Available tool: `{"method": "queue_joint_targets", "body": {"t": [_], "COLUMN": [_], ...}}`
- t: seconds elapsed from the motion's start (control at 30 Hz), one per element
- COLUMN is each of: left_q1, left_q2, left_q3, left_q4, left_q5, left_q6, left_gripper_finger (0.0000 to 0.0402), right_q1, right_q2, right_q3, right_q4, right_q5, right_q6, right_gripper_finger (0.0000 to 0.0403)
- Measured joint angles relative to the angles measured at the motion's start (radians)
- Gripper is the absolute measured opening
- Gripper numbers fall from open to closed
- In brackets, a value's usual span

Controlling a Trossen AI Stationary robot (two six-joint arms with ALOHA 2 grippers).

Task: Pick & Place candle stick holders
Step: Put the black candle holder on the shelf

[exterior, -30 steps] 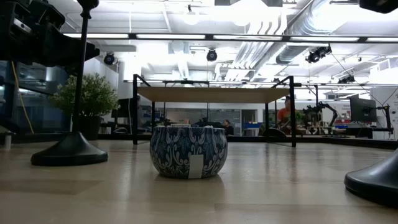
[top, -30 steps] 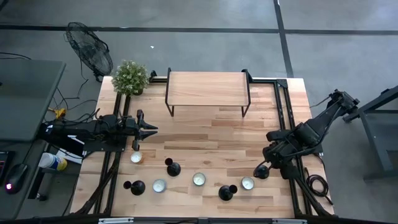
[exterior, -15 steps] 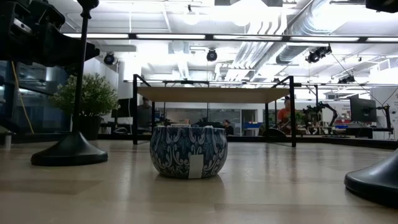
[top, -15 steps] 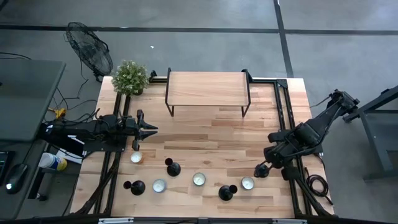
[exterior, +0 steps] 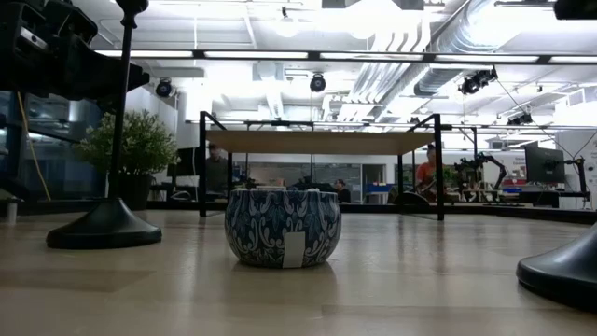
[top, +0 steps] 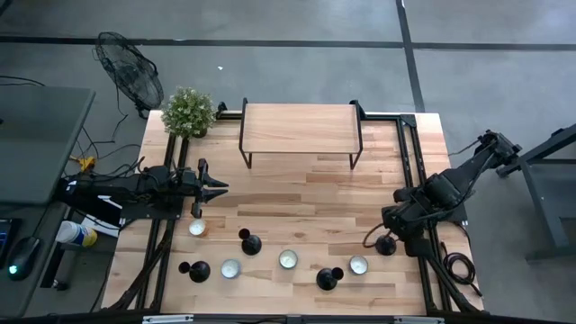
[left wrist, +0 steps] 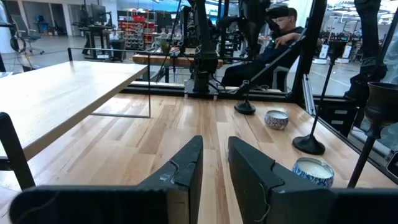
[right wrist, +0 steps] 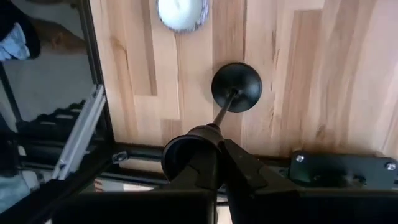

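Right wrist view shows the right claw (right wrist: 214, 163) clenched on the cup top of one black candle stick holder (right wrist: 236, 87), whose round base rests on the wooden table (right wrist: 311, 74) near its right edge. Three other candle stick holders (top: 250, 243) stand along the front, among white tealight cups (top: 288, 259). The left claw (top: 219, 188) waits over the left side, its fingers slightly apart, holding nothing.

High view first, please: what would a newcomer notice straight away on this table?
The right gripper, at the table's right edge, is shut on the cup rim of a black candlestick. A row of more candlesticks and tealight cups runs along the near edge, and a wooden shelf stands at the far side.
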Motion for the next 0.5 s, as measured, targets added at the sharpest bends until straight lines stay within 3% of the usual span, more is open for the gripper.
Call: {"method": "queue_joint_targets", "body": {"t": [0.3,0.5], "left_q1": [0.0,0.0], "left_q2": [0.0,0.0], "left_q3": [0.0,0.0], "left_q4": [0.016,0.038], "left_q5": [-0.025,-0.027], "left_q6": [0.008,-0.004], "left_gripper_finger": [0.0074,0.0074], "right_q1": [-0.111,-0.187], "right_q2": [0.0,0.0], "right_q3": [0.147,0.217], "right_q4": [-0.046,-0.1], "right_q5": [0.098,0.103], "right_q6": [-0.023,-0.021], "right_gripper_finger": [0.0001,0.0]}}
